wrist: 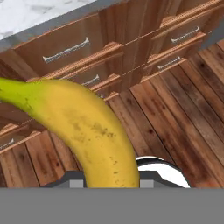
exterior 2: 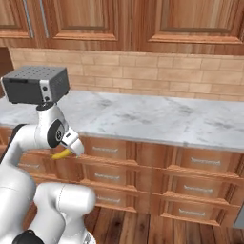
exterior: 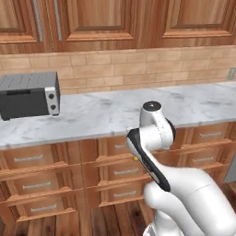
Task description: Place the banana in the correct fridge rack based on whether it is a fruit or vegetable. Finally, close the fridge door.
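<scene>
We have the banana clamped in the gripper, the fingers closed on its yellow body so that it fills the near part of the hand view and curves away toward the upper left. From the right base view a short yellow end of it pokes out under the wrist, level with the top row of wooden drawers, which tells us the arm is folded in close and carrying the fruit low, in front of the cabinet face and above the plank floor, not over the marble counter. That tucked pose looks to us like a carrying posture, keeping the load near the base while it drives. A toaster oven sits on the counter by the brick backsplash. With the fridge rack and fridge door nowhere before us, we judge the placing step is yet to come: the base must bring us round to the fridge, and the grip needs to hold firm meanwhile.
</scene>
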